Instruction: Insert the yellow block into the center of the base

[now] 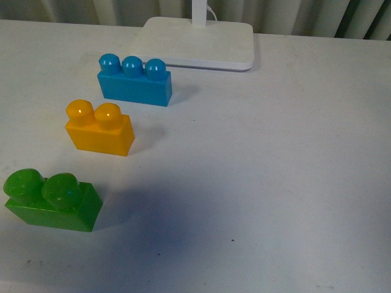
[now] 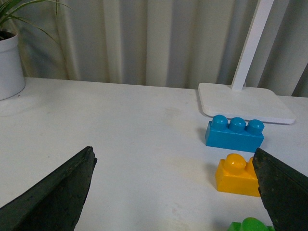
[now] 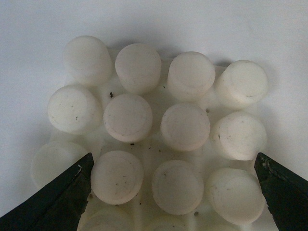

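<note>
Both claws spread and empty; yellow block (image 2: 237, 175) not yet taken.
The block rests on the table (image 2: 120, 134) ahead of the left claw (image 2: 172, 153), close by one finger, between a blue brick (image 2: 235, 134) and a green brick (image 2: 250, 225). The studded white base (image 3: 154, 144) lies directly under the right claw (image 3: 173, 159). The block looks light, rigid and slick; pinching its flat sides below the studs seems safest.

The counter (image 1: 275, 183) carries one blue brick (image 1: 134, 82) with three studs, one yellow block (image 1: 99, 129) with two and one green brick (image 1: 54, 201) with two. There is also one lamp stand plate (image 1: 195, 41), one base (image 3: 185, 126) and one potted plant (image 2: 9, 57).
</note>
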Robot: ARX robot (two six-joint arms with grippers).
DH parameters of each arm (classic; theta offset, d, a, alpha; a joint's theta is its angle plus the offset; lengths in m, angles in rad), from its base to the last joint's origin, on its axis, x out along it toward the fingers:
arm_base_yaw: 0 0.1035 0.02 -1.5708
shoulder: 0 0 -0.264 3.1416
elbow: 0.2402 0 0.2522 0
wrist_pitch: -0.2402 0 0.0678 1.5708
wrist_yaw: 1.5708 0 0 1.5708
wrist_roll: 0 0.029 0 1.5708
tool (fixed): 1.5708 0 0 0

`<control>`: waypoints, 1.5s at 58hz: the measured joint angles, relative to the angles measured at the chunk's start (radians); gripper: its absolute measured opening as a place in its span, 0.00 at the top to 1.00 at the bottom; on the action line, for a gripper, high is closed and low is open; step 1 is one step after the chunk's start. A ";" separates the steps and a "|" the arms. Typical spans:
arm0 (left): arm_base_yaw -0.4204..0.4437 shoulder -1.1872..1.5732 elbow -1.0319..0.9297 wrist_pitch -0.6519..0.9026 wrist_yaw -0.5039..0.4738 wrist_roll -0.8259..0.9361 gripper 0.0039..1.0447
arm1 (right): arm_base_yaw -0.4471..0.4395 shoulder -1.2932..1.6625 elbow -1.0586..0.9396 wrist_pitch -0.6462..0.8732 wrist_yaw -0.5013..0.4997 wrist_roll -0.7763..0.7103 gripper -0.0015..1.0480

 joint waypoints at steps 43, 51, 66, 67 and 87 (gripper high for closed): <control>0.000 0.000 0.000 0.000 0.000 0.000 0.06 | 0.573 -0.121 -0.117 -0.004 0.223 0.459 0.08; 0.000 0.000 0.000 0.000 0.000 0.000 0.06 | 0.668 -0.140 -0.127 -0.014 0.245 0.484 0.08; 0.000 0.000 0.000 0.000 0.000 0.000 0.06 | 0.804 -0.157 -0.131 -0.033 0.293 0.563 0.08; 0.000 0.000 0.000 0.000 0.000 0.000 0.06 | 0.814 -0.155 -0.129 -0.033 0.296 0.567 0.08; 0.000 0.000 0.000 0.000 0.000 0.000 0.06 | 0.908 -0.047 -0.029 0.001 0.308 0.597 0.08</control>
